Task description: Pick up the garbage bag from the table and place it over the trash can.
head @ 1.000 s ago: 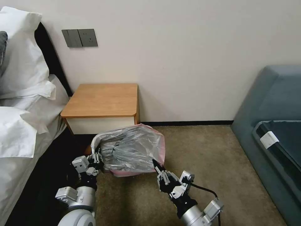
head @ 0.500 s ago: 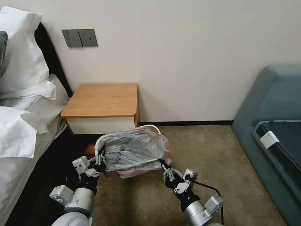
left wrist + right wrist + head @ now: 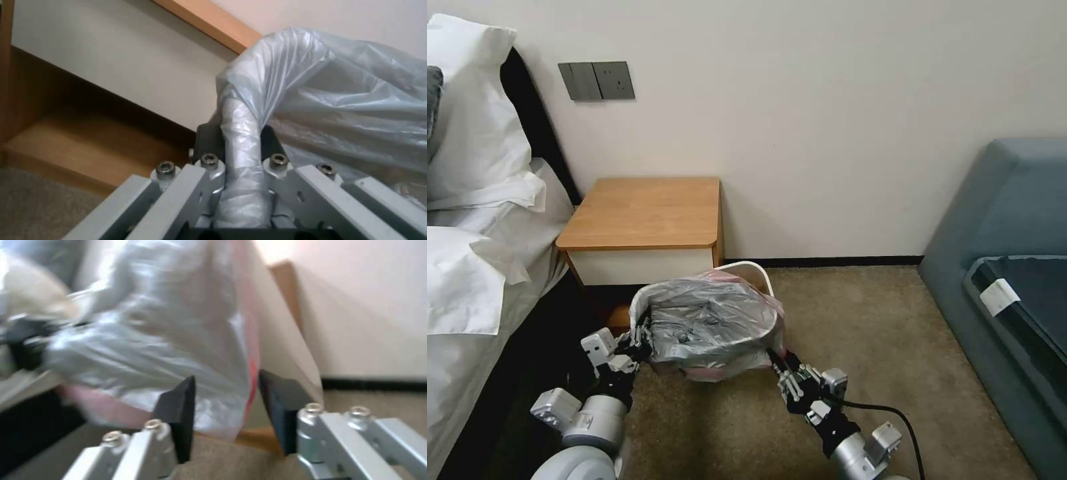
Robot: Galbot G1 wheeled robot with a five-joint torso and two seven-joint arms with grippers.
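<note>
A small orange-brown wooden nightstand (image 3: 644, 223) with a white drawer front stands against the wall beside the bed (image 3: 467, 267), its tabletop bare. On the carpet (image 3: 860, 347) just in front of it sits the small cream-beige plastic trash can (image 3: 747, 270), its rolled rim showing at the far side. The thin, wrinkly, translucent grey garbage bag (image 3: 710, 323) with a pink rim is draped over the can's mouth, sagging into it and covering most of the near rim. The left gripper (image 3: 639, 337) is at the bag's left edge; in the left wrist view its fingers (image 3: 209, 141) are clamped on the can's rim with the bag's film (image 3: 242, 133) over it. The right gripper (image 3: 780, 368) is low at the bag's near right corner, its black fingers (image 3: 178, 413) spread apart with the film and pink edge hanging between them, not pinched.
</note>
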